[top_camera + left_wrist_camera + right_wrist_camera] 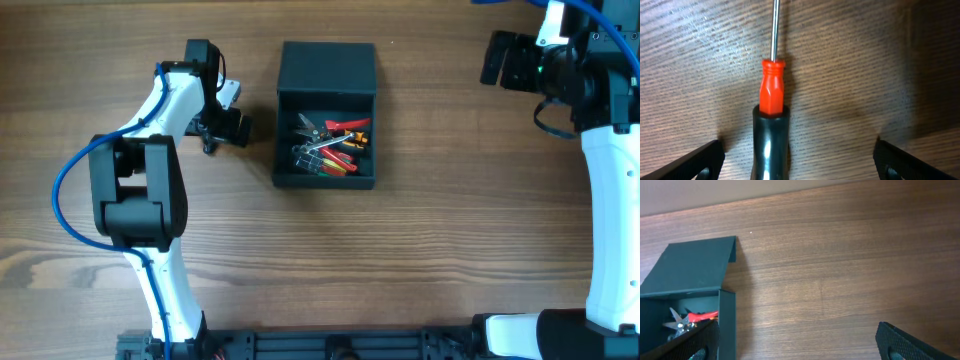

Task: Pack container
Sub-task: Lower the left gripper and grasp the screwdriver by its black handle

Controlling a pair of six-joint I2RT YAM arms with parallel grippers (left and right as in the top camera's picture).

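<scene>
Container (325,181) at mid-table, open, its lid (328,66) laid back flat beyond the hinge on the far side. Dark teal-grey matte plastic, roughly square, straight thin walls, sharp corners. Inside, a loose pile of hand tools (330,140): red grips, bare steel jaws, lying crosswise.

Probably stiff and light as a shell, but weighted low by the metal load, so likely to slide on the table (450,250) rather than tip when pushed. Matte skin judged fair for friction. Hinge line judged the weak part, hence no lifting by the lid. Best holds: the free edge of the lid for closing, or a side wall pinched over its rim for moving.

Left gripper (228,127) just beside the container's left wall, fingers spread wide, clamped on nothing. Between them in the left wrist view, a screwdriver (772,90): faceted orange-red handle, glossy black butt, thin bright steel shaft pointing away over the wood grain. Smooth and round, so apt to roll; handle the better place to pinch.

Right gripper (797,330) well apart to the right, fingers likewise spread, nothing between them but bare wood.
</scene>
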